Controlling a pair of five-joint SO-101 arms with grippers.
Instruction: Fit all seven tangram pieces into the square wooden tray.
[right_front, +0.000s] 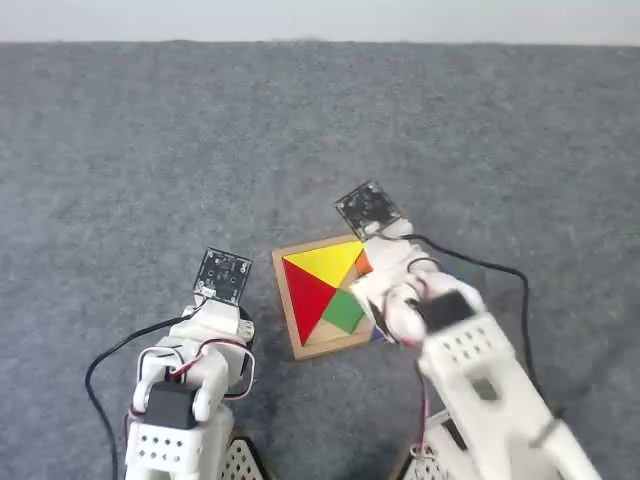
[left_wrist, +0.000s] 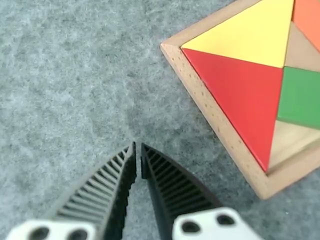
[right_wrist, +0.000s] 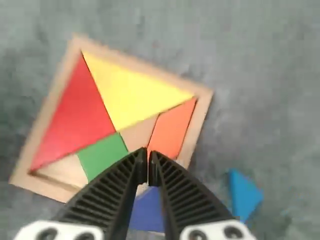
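Observation:
The square wooden tray lies on the grey carpet and holds a yellow triangle, a red triangle, a green square and an orange piece. Bare wood shows between them. My right gripper is shut and empty, hovering over the tray near the green square and orange piece. A dark blue piece lies partly hidden under its fingers. A light blue triangle rests on the carpet outside the tray. My left gripper is shut over bare carpet, beside the tray's corner.
Grey carpet covers the whole table, with wide open room beyond the tray and to its left. The right arm's black cable loops over the carpet to the right of the tray.

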